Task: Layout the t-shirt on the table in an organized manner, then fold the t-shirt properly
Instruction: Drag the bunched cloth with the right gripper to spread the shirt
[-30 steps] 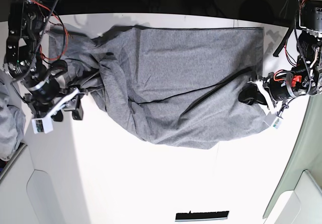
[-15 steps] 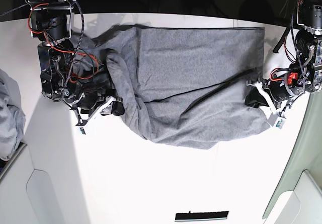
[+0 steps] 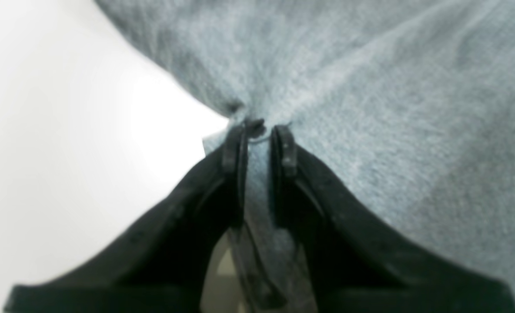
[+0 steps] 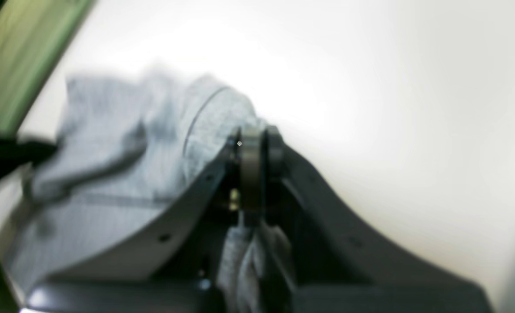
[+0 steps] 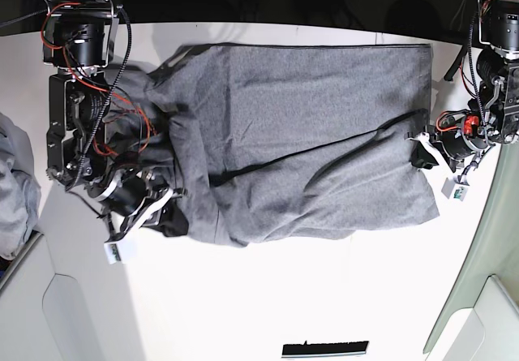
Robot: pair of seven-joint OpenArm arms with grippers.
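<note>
The heather-grey t-shirt (image 5: 308, 134) lies spread across the white table (image 5: 284, 296), with a diagonal crease and bunched folds at its left end. My left gripper (image 5: 422, 152) is shut on the shirt's right edge. The left wrist view shows fabric (image 3: 392, 108) pinched between the black fingertips of that gripper (image 3: 257, 134). My right gripper (image 5: 174, 215) is shut on the bunched left end near the front corner. In the right wrist view that gripper (image 4: 255, 139) has its jaws together, with shirt cloth (image 4: 109, 152) beside and between them.
A paler grey cloth bundle (image 5: 12, 191) sits at the left edge. A black strip (image 5: 324, 348) lies near the front edge. White moulded pieces stand at the front left (image 5: 81, 312) and front right (image 5: 486, 312). Bare tabletop (image 4: 392, 108) spreads in front of the right gripper.
My right arm moved in to the shirt's left end, shut on it and drew it toward the front. The left gripper pulled slightly right and the shirt now lies flatter.
</note>
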